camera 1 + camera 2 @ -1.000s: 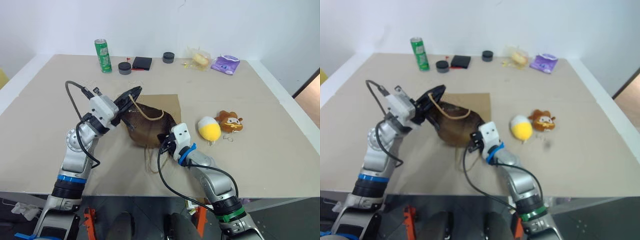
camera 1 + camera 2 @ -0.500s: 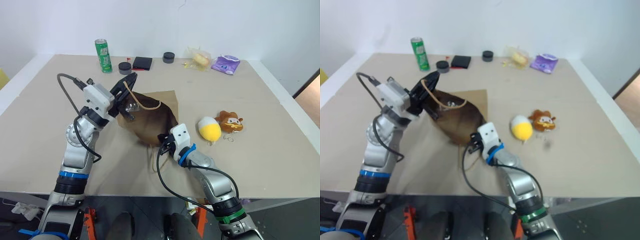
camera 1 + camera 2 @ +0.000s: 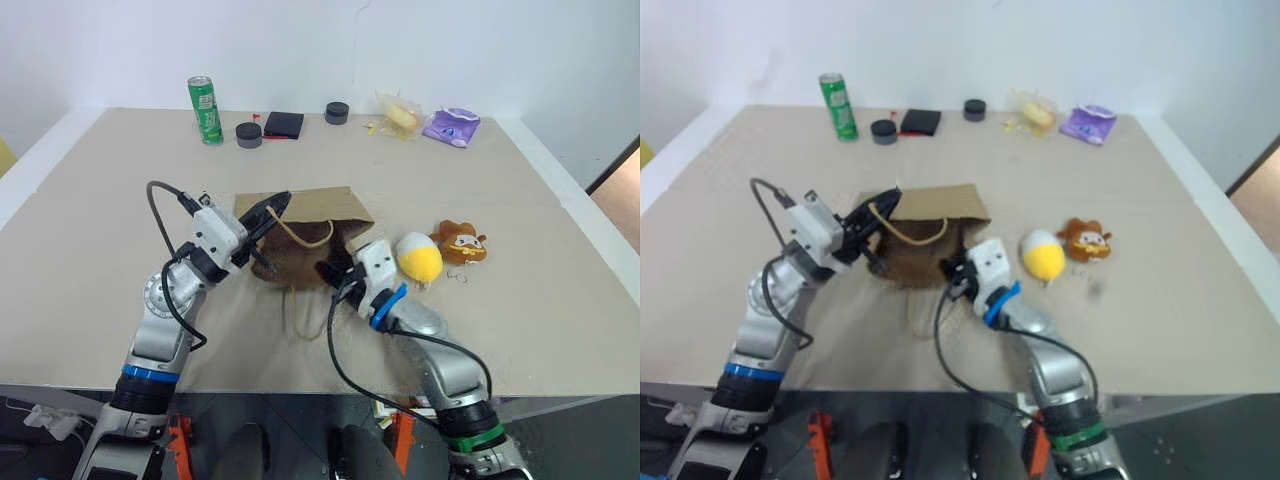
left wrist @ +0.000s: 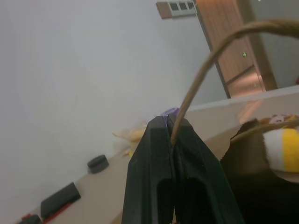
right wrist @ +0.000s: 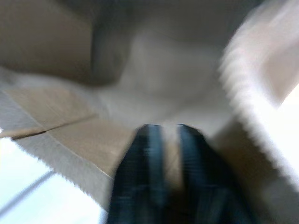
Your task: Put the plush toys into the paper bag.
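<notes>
The left gripper (image 3: 272, 208) is clamped on one cord handle (image 4: 205, 70) of the bag (image 3: 305, 232), its fingers pressed flat together around the cord, holding the near-left corner of the mouth up off the table (image 3: 90, 240). The bag lies near the table's middle with its opening toward the robot. It looks light and thin: kraft paper that creases and folds shut on its own, so a pull on one handle lifts only that side. The cord is a sound hold, but too hard a tug could tear it from the paper.

The right gripper (image 3: 333, 270) sits at the mouth's right edge, pointing into the bag; in the right wrist view its fingers (image 5: 148, 154) stand a little apart over the paper floor, with nothing between them. Spreading the walls from inside looks the surest way to keep the mouth wide.

Just right of the bag lies the egg toy (image 3: 418, 257), and touching its far side the brown toy (image 3: 459, 243). Both are outside the bag. They look soft, light and squashy, not slippery; a pinch across the middle of the body should hold, and either will squeeze through a half-open mouth
</notes>
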`<state>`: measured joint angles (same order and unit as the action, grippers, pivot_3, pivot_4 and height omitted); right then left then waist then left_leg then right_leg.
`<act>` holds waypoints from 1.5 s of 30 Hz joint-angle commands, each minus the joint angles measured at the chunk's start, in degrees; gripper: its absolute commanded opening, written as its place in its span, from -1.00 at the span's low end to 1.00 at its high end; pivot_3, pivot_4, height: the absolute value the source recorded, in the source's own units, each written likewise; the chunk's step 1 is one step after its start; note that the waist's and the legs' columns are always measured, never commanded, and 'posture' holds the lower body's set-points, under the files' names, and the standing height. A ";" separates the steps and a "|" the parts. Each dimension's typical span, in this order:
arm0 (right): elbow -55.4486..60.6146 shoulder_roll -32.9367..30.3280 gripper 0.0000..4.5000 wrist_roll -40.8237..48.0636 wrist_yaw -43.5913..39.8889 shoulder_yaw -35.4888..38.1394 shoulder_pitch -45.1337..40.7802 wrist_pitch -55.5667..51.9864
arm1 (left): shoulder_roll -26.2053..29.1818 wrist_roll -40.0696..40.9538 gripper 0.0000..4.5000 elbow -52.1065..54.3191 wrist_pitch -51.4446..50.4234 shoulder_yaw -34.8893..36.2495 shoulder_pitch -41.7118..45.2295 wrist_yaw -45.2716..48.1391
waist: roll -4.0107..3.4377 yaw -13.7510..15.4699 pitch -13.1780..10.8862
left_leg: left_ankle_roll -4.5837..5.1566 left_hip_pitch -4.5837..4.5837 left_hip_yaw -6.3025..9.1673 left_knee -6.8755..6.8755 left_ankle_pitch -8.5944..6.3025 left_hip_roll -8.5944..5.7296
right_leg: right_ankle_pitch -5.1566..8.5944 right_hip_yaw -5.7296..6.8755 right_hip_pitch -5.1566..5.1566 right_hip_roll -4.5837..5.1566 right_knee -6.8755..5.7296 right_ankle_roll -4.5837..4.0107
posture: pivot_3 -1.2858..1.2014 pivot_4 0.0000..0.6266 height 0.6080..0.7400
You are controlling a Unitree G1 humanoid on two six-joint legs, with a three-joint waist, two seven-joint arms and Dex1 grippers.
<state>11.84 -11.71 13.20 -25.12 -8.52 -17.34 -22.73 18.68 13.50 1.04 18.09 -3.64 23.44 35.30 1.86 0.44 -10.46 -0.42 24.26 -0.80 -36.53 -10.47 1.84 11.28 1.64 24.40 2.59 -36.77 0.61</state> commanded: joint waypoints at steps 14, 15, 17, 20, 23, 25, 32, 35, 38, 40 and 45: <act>9.08 -21.48 0.98 16.77 2.98 20.79 -0.72 -26.17 | -0.57 0.65 -1.00 3.51 -1.33 -0.08 0.59 0.62 | 0.01 -0.09 -0.02 | -0.05 0.00 -0.12 0.06 -0.03 -0.07 | 0.06 0.02 0.02 0.16 0.09 -0.09 | 0.03 -0.52 1.00; 7.83 -20.75 0.98 16.60 3.21 20.09 -0.61 -26.25 | -0.68 0.70 -1.00 3.45 -1.43 -0.10 0.77 0.65 | 0.01 -0.09 -0.02 | -0.05 -0.01 -0.10 0.08 -0.03 -0.05 | 0.07 0.03 0.02 0.11 0.09 -0.11 | 0.03 -0.52 1.00; 5.13 -19.01 0.98 15.04 4.34 17.89 -0.82 -26.26 | -0.87 1.00 -1.00 3.32 -1.80 -0.09 1.21 0.79 | -0.02 -0.10 -0.03 | -0.04 -0.02 -0.08 0.12 -0.03 -0.01 | 0.08 0.01 0.04 0.03 0.08 -0.13 | 0.03 -0.52 1.00; 1.26 -17.21 0.98 11.39 6.97 15.42 -2.10 -25.90 | -1.11 1.41 -1.00 3.37 -2.51 0.17 1.77 0.99 | -0.02 -0.11 -0.03 | -0.04 0.00 -0.05 0.15 -0.03 0.05 | 0.09 -0.01 0.06 -0.09 0.08 -0.14 | 0.03 -0.52 1.00; -0.06 -16.06 0.61 10.17 7.55 15.67 -2.57 -24.63 | -1.38 1.77 -1.00 3.36 -3.19 0.53 2.01 1.14 | -0.02 -0.06 -0.03 | -0.04 0.01 -0.03 0.14 -0.03 0.04 | 0.08 -0.02 0.05 -0.09 0.08 -0.13 | 0.03 -0.52 1.00; 1.31 -15.59 0.19 11.11 6.54 17.19 -2.22 -22.92 | -1.56 2.10 -1.00 3.49 -3.87 0.73 2.01 1.08 | -0.02 -0.08 -0.03 | -0.04 0.01 -0.06 0.13 -0.03 0.03 | 0.08 -0.06 0.05 -0.08 0.09 -0.12 | 0.03 -0.52 1.00; 18.74 -15.61 -0.99 29.14 -2.79 21.51 -0.29 -26.56 | -1.65 2.40 -1.00 4.03 -4.97 0.89 1.96 1.09 | -0.08 -0.11 -0.07 | -0.05 0.04 0.00 0.15 -0.07 0.10 | 0.03 -0.05 0.09 -0.17 0.09 0.00 | 0.03 -0.52 1.00; 22.48 -14.38 -0.99 32.47 -0.57 18.19 -2.28 -30.02 | -1.78 2.41 -1.00 4.03 -5.21 0.86 2.05 1.01 | -0.08 -0.09 -0.07 | -0.07 0.04 0.05 0.15 -0.08 0.17 | 0.03 0.00 0.08 -0.23 0.09 0.00 | 0.03 -0.52 1.00; 22.30 -12.61 -0.99 30.75 2.80 13.41 -4.95 -31.66 | -2.02 2.39 -1.00 4.11 -5.37 0.77 2.06 1.02 | -0.08 -0.09 -0.07 | -0.07 0.02 0.05 0.13 -0.08 0.23 | 0.11 0.01 0.08 -0.27 0.09 -0.18 | 0.03 -0.52 1.00; 20.42 -10.67 -0.99 28.66 4.73 10.06 -6.99 -31.54 | -2.15 2.41 -1.00 4.05 -5.30 0.74 2.09 1.13 | -0.08 -0.06 -0.07 | -0.07 0.01 0.06 0.12 -0.08 0.25 | 0.10 0.02 0.08 -0.28 0.09 -0.20 | 0.03 -0.52 1.00; 11.29 -5.15 -0.99 20.24 7.21 2.11 -12.45 -26.80 | -2.48 2.50 -1.00 4.01 -5.06 0.58 1.81 1.30 | -0.08 -0.09 -0.07 | -0.07 0.05 0.03 0.12 -0.08 0.24 | 0.11 0.01 0.10 -0.28 0.09 -0.22 | 0.03 -0.52 1.00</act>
<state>22.78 -16.83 34.45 -18.21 -6.14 -28.91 -51.40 16.27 15.65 3.15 12.45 -3.62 24.52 36.64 1.78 0.35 -10.53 -0.50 24.32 -0.79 -36.41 -10.55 2.08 11.39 1.64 24.52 2.30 -36.68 0.39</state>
